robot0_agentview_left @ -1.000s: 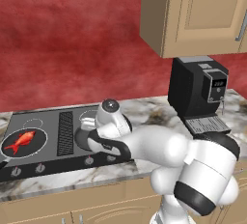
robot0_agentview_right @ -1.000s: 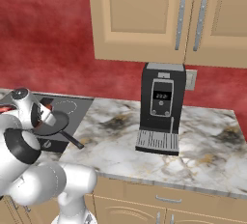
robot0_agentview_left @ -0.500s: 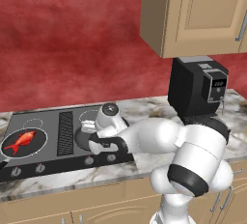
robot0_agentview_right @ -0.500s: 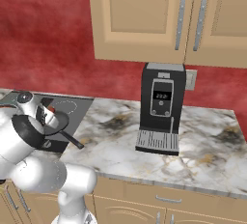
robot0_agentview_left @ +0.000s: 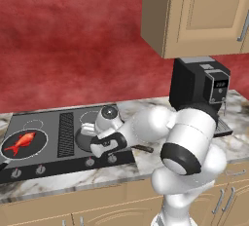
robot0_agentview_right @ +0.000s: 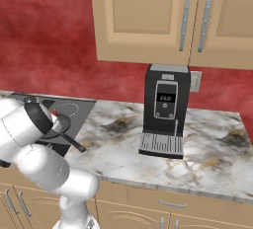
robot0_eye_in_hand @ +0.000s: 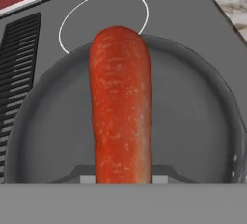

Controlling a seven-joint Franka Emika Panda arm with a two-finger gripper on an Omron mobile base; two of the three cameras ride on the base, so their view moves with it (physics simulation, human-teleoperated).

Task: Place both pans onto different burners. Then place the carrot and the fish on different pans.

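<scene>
Left base view: the arm reaches over the cooktop (robot0_agentview_left: 48, 164), with the gripper (robot0_agentview_left: 100, 143) hanging low above the pan (robot0_agentview_left: 83, 142) on the front right burner. The fish (robot0_agentview_left: 19, 142) already lies in the other pan (robot0_agentview_left: 34, 143) at about 9 o'clock from it, head toward the right and tail toward the lower left. A coffee machine (robot0_agentview_left: 199, 91) stands well apart at 2 o'clock. Whether the jaws grip anything cannot be told from this side.

Right base view: the arm's bulk covers most of the cooktop; a pan (robot0_agentview_right: 60, 127) shows just past it, its handle running toward 4 o'clock over the marble counter (robot0_agentview_right: 197, 149).

Hand view: the carrot (robot0_eye_in_hand: 120, 105) is clamped in the jaws, which are closed on its lower end. Its long axis runs from 6 to 12 o'clock, rounded tip pointing up, and it hangs over the middle of the pan (robot0_eye_in_hand: 202, 121). An empty burner (robot0_eye_in_hand: 103, 20) ring sits beyond at 12 o'clock.

Judging by this, the step in hand is setting the carrot into the second pan. The next move likely calls for a short descent and then parting the jaws, so the carrot drops inside the rim without rolling.
</scene>
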